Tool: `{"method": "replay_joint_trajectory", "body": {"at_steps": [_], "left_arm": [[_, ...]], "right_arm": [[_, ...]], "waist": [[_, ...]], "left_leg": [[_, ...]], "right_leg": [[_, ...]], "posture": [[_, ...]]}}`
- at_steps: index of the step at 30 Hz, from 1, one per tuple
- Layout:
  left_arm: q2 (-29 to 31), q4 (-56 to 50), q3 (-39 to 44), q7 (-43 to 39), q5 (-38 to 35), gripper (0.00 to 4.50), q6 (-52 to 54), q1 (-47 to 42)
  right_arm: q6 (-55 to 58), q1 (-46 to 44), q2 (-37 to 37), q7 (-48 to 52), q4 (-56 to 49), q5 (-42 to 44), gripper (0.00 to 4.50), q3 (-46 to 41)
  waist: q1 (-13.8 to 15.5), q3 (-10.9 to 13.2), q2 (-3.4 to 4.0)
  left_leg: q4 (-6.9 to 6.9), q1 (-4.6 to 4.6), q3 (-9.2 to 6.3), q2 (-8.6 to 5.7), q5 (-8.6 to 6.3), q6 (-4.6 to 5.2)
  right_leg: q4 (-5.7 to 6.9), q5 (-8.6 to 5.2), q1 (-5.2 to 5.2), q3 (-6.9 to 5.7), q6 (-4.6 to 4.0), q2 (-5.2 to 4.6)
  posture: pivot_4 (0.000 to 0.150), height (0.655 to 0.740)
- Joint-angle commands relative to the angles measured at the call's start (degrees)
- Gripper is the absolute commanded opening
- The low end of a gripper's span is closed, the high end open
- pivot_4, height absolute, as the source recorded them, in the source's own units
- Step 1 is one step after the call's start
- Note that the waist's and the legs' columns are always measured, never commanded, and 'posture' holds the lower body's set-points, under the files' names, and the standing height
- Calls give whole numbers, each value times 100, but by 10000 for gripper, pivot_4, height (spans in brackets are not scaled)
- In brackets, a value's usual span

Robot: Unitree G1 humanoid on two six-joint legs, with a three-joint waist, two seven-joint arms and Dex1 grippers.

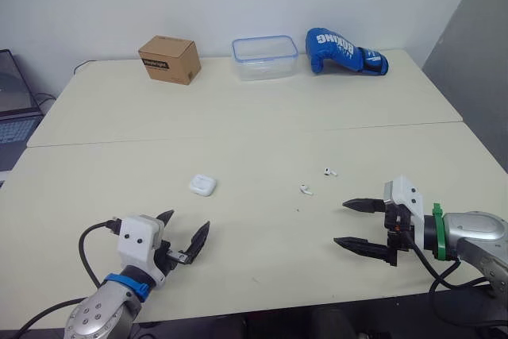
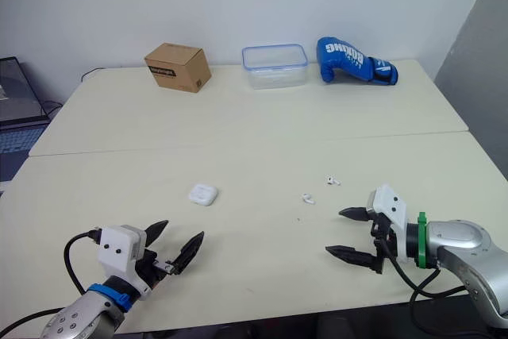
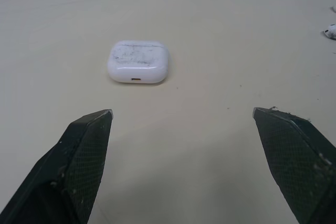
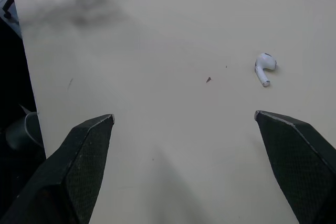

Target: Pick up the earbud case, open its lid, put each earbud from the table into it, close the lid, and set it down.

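A pale cream counter [image 1: 238, 117] fills the room's foreground, made of two slabs that meet at a seam running across its middle. At its near edge, the left jaws at about 7 o'clock and the right jaws at about 4 o'clock both stand released and wide apart, holding nothing. The earbud case [image 1: 202, 185] lies flat on the counter at 1 o'clock from the left jaws, near them but untouched, its lid shut and its port end turned towards them. At 3 o'clock from the case, well apart from it, the two earbuds rest loose: the nearer earbud [image 1: 306, 190] at 10 o'clock from the right jaws, and the farther earbud [image 1: 330, 171] just beyond it. The case looks small, light and hard, with a glossy rounded shell likely to slip or skid under a glancing pinch. The best hold is probably across its two narrow sides at the port end, square on, leaving the lid end free to swing. Along the far edge sit a cardboard box [image 1: 169, 59] at 11 o'clock, a clear plastic tub [image 1: 264, 57] at 12 and a blue boxing glove [image 1: 345, 52] at 1, against a white wall.
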Motion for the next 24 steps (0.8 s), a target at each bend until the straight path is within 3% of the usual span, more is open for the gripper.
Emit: {"method": "replay_joint_trajectory", "body": {"at_steps": [1,6,10,24], "left_arm": [[339,29,143,-70,-363,44725,614,-479],[650,468,121,-60,-500,44725,1120,-1291],[744,859,-13,-52,-407,44725,1273,-1702],[499,2215,-715,36,250,44725,930,-2621]], "right_arm": [[-301,-557,-267,314,-72,-119,45000,53],[-415,-1615,-356,596,225,-216,45000,309],[-569,-1944,-387,792,393,-326,45000,490],[-545,-1827,-415,802,267,-369,45000,428]], "waist": [[-14,1,2],[-30,-1,0],[-28,0,0],[-21,-1,1]], "left_leg": [[0,1,0,0,0,0],[0,4,-3,1,1,0],[-3,0,-5,1,1,-1],[0,0,-5,0,2,-2]], "right_leg": [[2,0,0,-1,0,0],[5,1,1,-3,-1,1],[-1,1,-4,-5,-1,0],[4,2,-6,-4,-1,-3]], "posture": [[1500,7400],[1500,7400],[1500,7400],[1500,7400]]}}
